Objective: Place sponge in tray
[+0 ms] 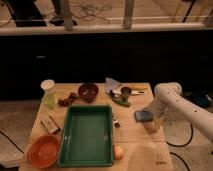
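The wooden worktop (135,140) stands before a dark wall with a railing and cables above it. Treat the task as not yet complete: the tray (87,134) holds nothing, and the sponge (143,116) remains outside it.

Locate the sponge at about 3 o'clock from the tray, near the worktop's right edge and well apart from the tray rim. It appears as a small blue-grey rectangular pad, flat and soft-looking, far smaller than the tray. Whether it rests on the worktop or is lifted clear cannot be determined from this view.

Locate the gripper (148,118) at the sponge, at the end of the white arm that enters from 4 o'clock. The jaws stand spread wide; whether they bracket or press the pad cannot be told, so do not assume a secure hold.

Remaining steps, as judged: secure the sponge, carry it toward 9 o'clock over the tray rim, and release it on the green floor.
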`<state>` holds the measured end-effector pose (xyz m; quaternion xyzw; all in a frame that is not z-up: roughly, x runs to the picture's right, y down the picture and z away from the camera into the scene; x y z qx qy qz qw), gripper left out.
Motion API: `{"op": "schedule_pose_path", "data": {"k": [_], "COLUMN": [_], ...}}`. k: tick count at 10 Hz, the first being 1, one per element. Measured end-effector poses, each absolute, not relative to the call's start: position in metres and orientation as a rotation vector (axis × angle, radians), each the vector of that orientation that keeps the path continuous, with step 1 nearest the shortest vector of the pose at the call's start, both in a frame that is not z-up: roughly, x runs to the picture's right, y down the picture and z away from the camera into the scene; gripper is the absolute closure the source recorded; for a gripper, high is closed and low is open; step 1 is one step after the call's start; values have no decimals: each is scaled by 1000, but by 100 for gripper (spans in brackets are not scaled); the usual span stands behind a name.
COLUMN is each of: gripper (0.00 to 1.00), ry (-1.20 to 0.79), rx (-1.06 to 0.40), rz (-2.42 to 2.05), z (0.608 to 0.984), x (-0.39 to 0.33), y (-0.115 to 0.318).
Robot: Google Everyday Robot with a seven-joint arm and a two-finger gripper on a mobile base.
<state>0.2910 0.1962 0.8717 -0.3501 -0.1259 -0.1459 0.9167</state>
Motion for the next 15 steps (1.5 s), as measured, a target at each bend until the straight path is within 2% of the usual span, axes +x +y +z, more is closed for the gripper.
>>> {"op": "schedule_pose_path", "data": {"k": [15], "gripper": [20], "ry": [-258], "rx": [-722], "rz": [-297], "z": [872], "x": [295], "y": [196]}}
